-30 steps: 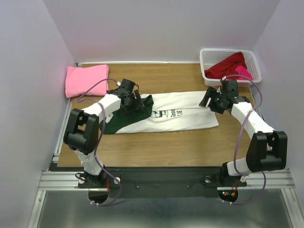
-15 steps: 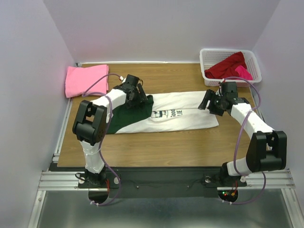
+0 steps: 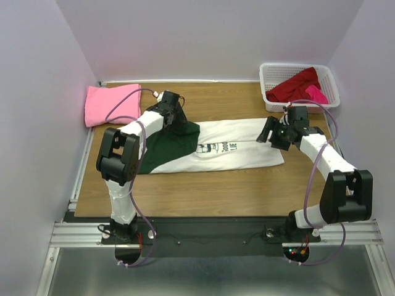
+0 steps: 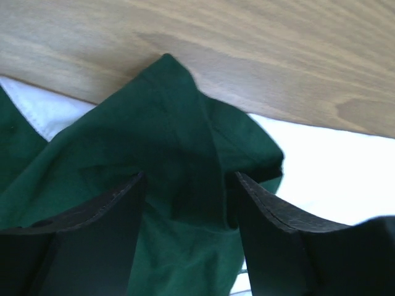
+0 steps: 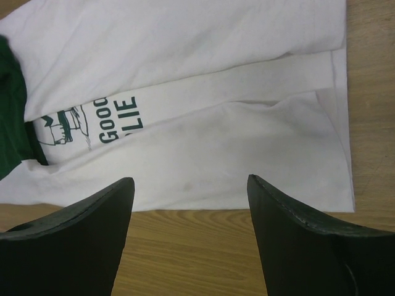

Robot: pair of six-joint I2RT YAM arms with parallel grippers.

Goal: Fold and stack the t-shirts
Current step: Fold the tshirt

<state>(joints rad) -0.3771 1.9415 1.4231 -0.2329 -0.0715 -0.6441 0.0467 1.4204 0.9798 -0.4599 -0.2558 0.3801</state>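
A white t-shirt [image 3: 237, 145] with dark green sleeves [image 3: 163, 148] and a dark print lies flat across the middle of the table. My left gripper [image 3: 177, 121] is low over the far green sleeve [image 4: 173, 111], jaws apart, with a raised fold of green cloth between the fingers [image 4: 188, 179]. My right gripper [image 3: 271, 132] is open and empty over the shirt's right hem [image 5: 185, 74], with white cloth showing between its fingertips [image 5: 191, 182]. A folded pink t-shirt [image 3: 111, 103] lies at the back left. Dark red [image 3: 296, 83] and magenta [image 3: 316, 92] t-shirts lie in the basket.
A white plastic lattice basket [image 3: 270, 79] stands at the back right corner. Grey walls close in the table on the left, back and right. Bare wood [image 3: 203, 191] lies between the shirt and the near edge.
My left gripper has moved toward the back of the table, from the sleeve's middle to its far edge. The right gripper has hardly moved.
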